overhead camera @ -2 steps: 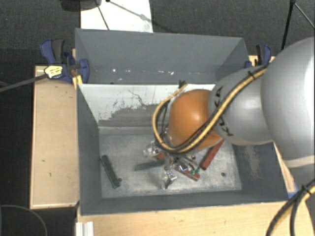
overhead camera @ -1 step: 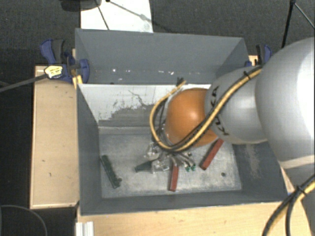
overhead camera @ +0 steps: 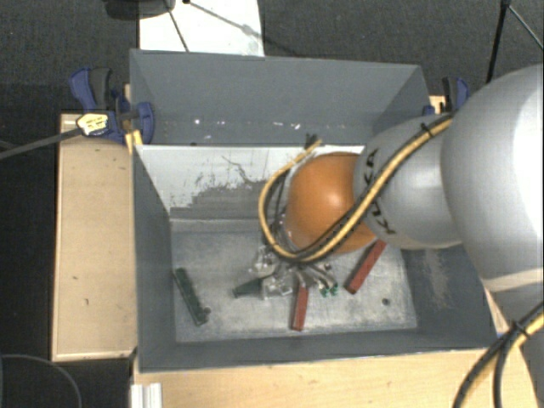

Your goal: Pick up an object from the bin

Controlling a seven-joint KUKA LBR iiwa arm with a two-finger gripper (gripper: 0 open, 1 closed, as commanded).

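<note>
- Arm (overhead camera: 476, 185) is reaching into the grey bin (overhead camera: 157, 228) from the right.
- Gripper (overhead camera: 276, 280) is hanging low at mid-floor, presumably to grasp; spread or pressed together, cannot tell.
- Dark green piece (overhead camera: 246, 290) is lying just left, reddish-brown stick (overhead camera: 298, 310) just below.

Gripper (overhead camera: 276, 280) low at bin (overhead camera: 155, 253) centre; red-brown bar (overhead camera: 298, 310) just beside; dark green bar (overhead camera: 190, 296) left.

Dark speckled floor (overhead camera: 51, 24), white sheet (overhead camera: 217, 15) lying flat at top, black cable (overhead camera: 38, 140) trailing across left

The grey bin (overhead camera: 212, 257) holds a dark bar (overhead camera: 189, 297) and a reddish stick (overhead camera: 298, 309).
</note>
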